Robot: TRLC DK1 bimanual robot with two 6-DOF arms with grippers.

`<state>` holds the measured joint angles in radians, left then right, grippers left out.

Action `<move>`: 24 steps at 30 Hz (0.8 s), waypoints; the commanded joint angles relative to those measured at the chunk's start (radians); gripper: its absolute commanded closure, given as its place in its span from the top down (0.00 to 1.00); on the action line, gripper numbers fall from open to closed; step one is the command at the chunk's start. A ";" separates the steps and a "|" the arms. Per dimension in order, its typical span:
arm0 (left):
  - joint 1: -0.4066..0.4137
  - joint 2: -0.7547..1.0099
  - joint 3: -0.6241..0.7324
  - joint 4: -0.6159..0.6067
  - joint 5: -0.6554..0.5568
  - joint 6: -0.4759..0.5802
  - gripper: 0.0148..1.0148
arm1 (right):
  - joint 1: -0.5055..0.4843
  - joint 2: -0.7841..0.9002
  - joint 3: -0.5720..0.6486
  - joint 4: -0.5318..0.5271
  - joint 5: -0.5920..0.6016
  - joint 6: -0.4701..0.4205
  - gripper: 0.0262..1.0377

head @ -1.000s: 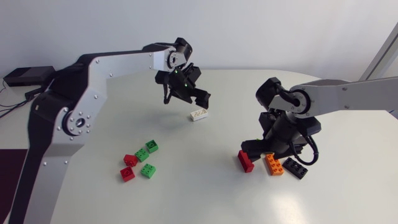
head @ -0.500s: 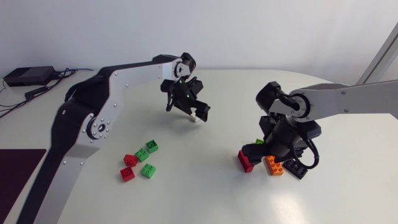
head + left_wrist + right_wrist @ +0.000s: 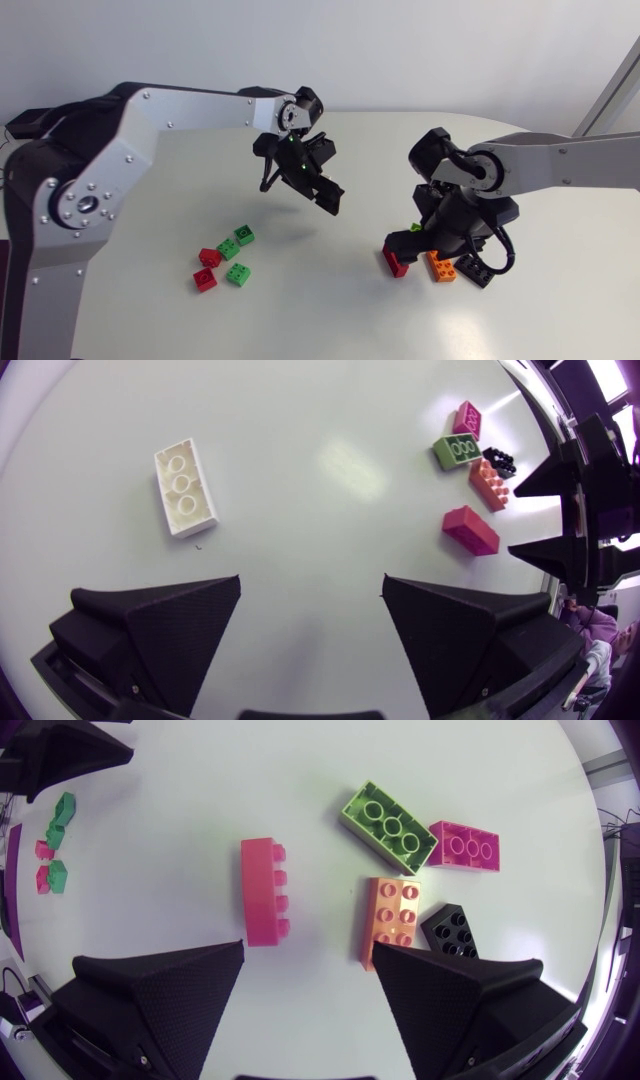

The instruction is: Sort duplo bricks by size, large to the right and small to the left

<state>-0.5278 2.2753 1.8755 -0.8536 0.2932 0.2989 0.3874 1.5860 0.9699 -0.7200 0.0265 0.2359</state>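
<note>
Our left jaws hang spread and empty above the bench (image 3: 330, 460). The large white brick (image 3: 185, 488) lies hollow side up ahead of them and off to one side, not between them, so we judge a straight drop from here would clip it or shove it away. Our right jaws, also spread and empty, sit over the large pile, with the red brick (image 3: 263, 891) on its side and the orange brick (image 3: 392, 920) just ahead of them; carrying the white one over risks the arms clashing or scattering that pile.
</note>
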 commanded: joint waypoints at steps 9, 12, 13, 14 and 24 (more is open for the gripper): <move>0.060 0.000 0.068 0.016 0.006 -0.006 0.97 | 0.016 0.000 0.004 -0.004 -0.002 0.019 0.89; 0.058 0.053 0.134 0.014 -0.003 -0.012 0.97 | 0.016 0.000 -0.003 -0.004 -0.002 0.016 0.89; 0.057 0.069 0.155 0.013 -0.003 -0.014 0.97 | 0.015 0.000 -0.007 -0.004 -0.002 0.014 0.89; 0.055 0.084 0.177 0.011 -0.003 -0.015 0.97 | 0.011 0.000 -0.010 -0.002 -0.002 0.011 0.89; 0.034 0.202 0.300 -0.024 -0.003 -0.021 0.97 | -0.016 0.006 -0.019 0.004 -0.002 -0.010 0.89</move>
<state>-0.4881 2.4390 2.1448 -0.8600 0.2878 0.2947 0.3790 1.5826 0.9703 -0.7193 0.0265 0.2348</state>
